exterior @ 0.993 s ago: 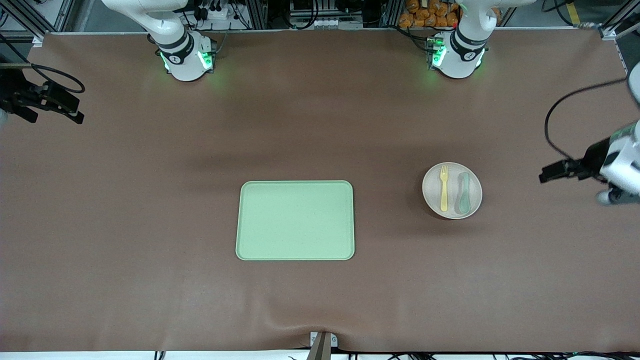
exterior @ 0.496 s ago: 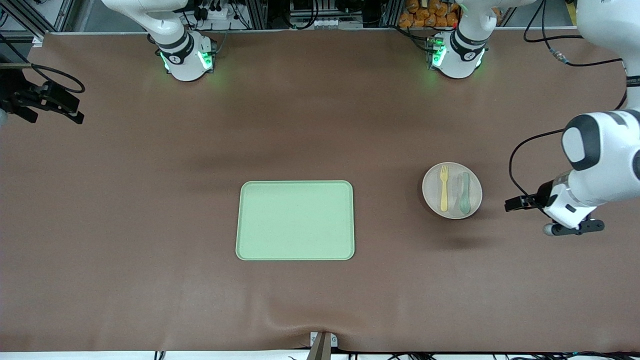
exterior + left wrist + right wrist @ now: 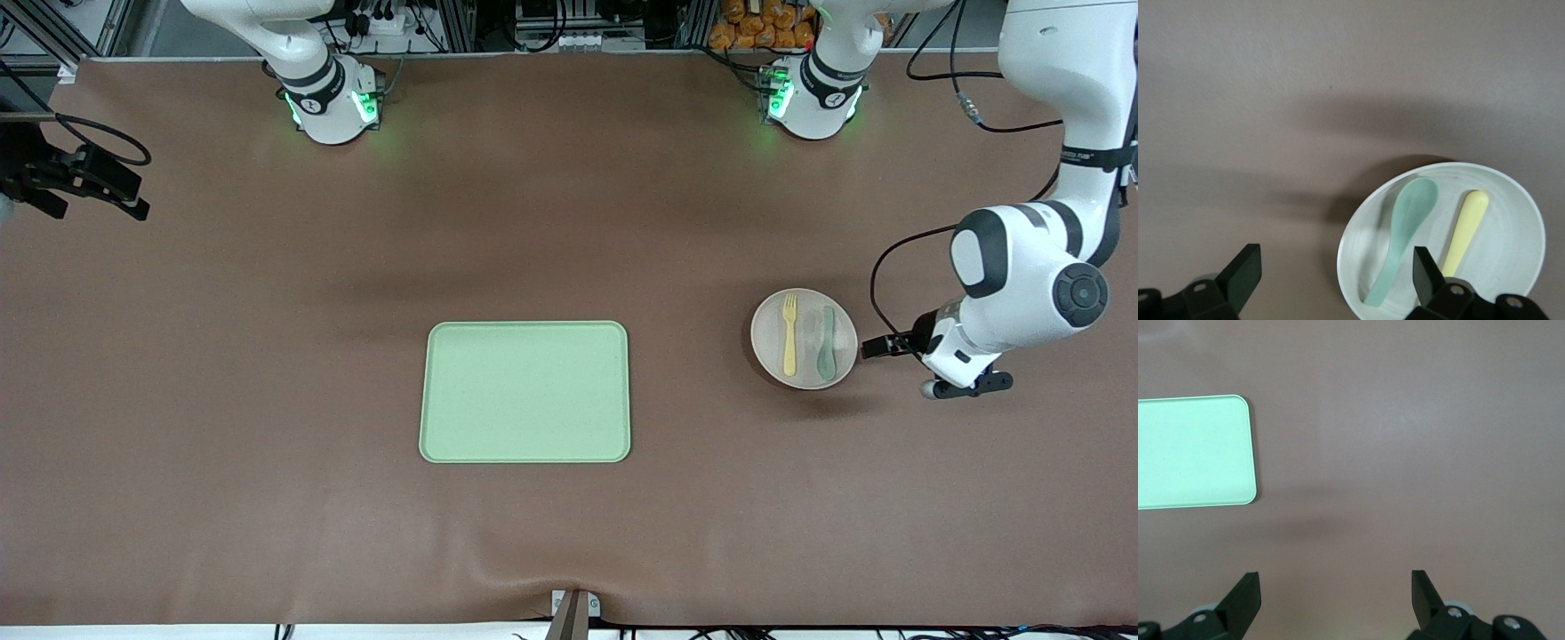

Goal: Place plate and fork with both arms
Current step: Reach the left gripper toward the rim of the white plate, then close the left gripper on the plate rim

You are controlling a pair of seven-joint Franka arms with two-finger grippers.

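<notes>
You'll find the plate point(image 3: 804, 339) resting flat on the brown tabletop point(image 3: 569, 533), toward the left arm's end and well apart from the green tray point(image 3: 524, 392), which sits near the middle of the tabletop. On the plate lie two utensils side by side – the fork point(image 3: 789, 334) on the side toward the tray, the grey-green spoon point(image 3: 827, 343) on the side toward the left arm's end. Both lie lengthwise, the fork's tines pointing toward the robots' bases.

Your left tool point(image 3: 876, 348) hangs just beside the plate's rim, on the side toward the left arm's end, with the white wrist and forearm rising above it. From the left wrist view its two black fingers point(image 3: 1245, 273) stand spread wide apart, with nothing between them but bare tabletop and the edge of the plate point(image 3: 1441, 233); the spoon point(image 3: 1403, 230) and the fork's handle point(image 3: 1465, 227) show in that view too, the fork partly hidden by one finger.

Your right tool point(image 3: 124, 196) waits at the right arm's end of the tabletop, well apart from everything. The right wrist view shows its fingers point(image 3: 1421, 593) spread open – empty – over bare tabletop, with one end of the tray point(image 3: 1195, 450) in sight
</notes>
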